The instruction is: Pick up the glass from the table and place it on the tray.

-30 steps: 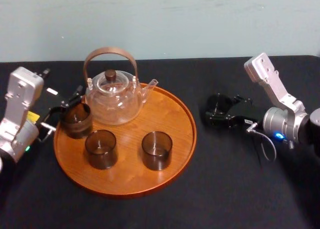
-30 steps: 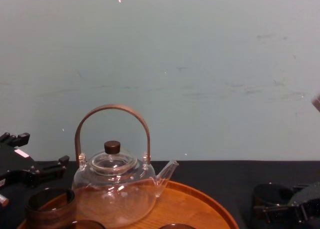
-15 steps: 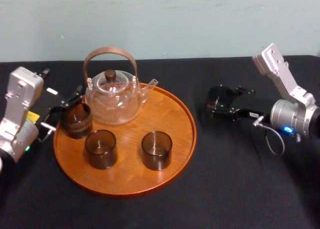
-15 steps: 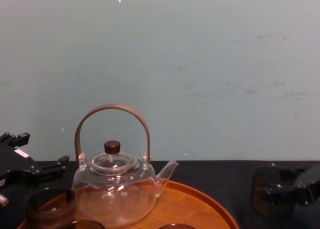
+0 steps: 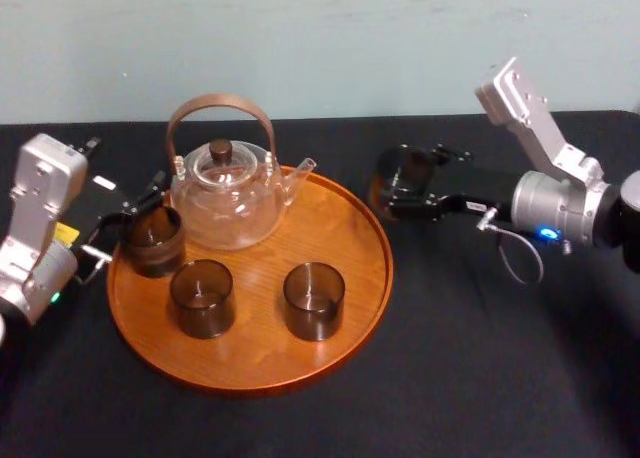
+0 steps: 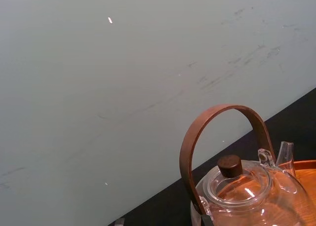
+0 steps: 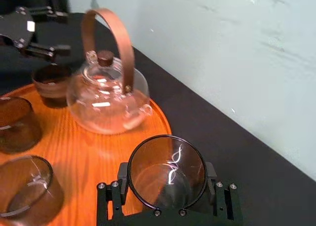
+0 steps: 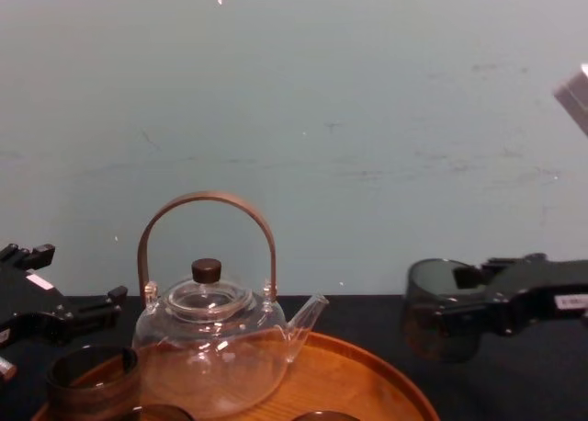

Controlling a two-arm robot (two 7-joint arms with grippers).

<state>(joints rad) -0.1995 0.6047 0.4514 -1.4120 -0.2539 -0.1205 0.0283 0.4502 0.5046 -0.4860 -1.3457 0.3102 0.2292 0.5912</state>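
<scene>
A dark smoky glass [image 5: 387, 184] hangs above the black table, just off the right rim of the round wooden tray [image 5: 379, 270]. My right gripper [image 5: 404, 190] is shut on the glass, one finger on each side. In the right wrist view the glass [image 7: 168, 172] sits upright between the jaws, with the tray [image 7: 101, 148] below and beyond it. From the chest view the glass [image 8: 440, 309] is clearly lifted, level with the teapot's body. My left gripper [image 5: 124, 223] rests open at the tray's left edge, beside another glass.
A glass teapot [image 5: 226, 194] with a brown arched handle stands at the back of the tray. Three dark glasses [image 5: 152, 240], [image 5: 201, 298], [image 5: 313, 300] stand on the tray. Bare wood lies between the teapot's spout and the right rim.
My right gripper has lifted the glass off the table and carried it left, toward the tray's right rim. The left arm has not moved.
</scene>
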